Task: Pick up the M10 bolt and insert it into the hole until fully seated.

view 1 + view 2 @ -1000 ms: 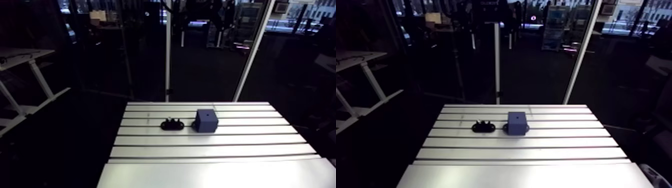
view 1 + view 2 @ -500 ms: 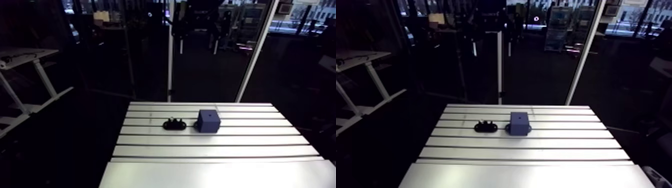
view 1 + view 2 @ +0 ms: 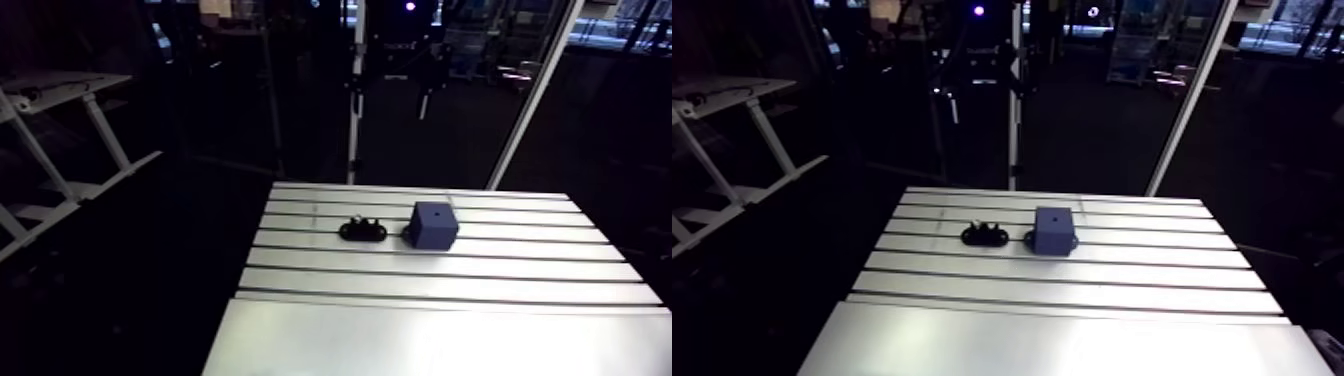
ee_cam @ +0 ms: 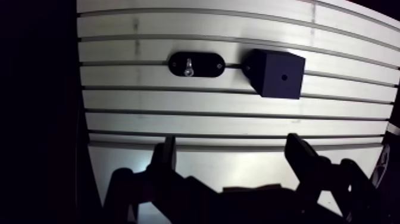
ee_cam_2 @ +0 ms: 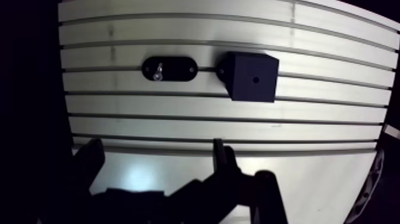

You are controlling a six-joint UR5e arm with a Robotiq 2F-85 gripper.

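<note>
A small silvery M10 bolt (image 4: 188, 65) stands in a black oval holder (image 4: 196, 64) on the slotted aluminium table (image 3: 440, 300). Just beside the holder sits a dark blue block (image 4: 275, 74) with a small hole (image 4: 284, 77) in its upper face. In the arm view the holder (image 3: 366, 230) and the block (image 3: 434, 224) lie side by side on the far half of the table. My gripper (image 4: 232, 146) hangs high above the table's near part, well short of both objects. It is open, its fingers spread wide with nothing between them.
The table's left edge (image 4: 80, 107) drops off into darkness beside the holder. A white post (image 3: 355, 110) rises behind the table's far edge.
The whole arm view has shifted, so the camera has moved with the arm. The holder, bolt and block keep their places on the table.
</note>
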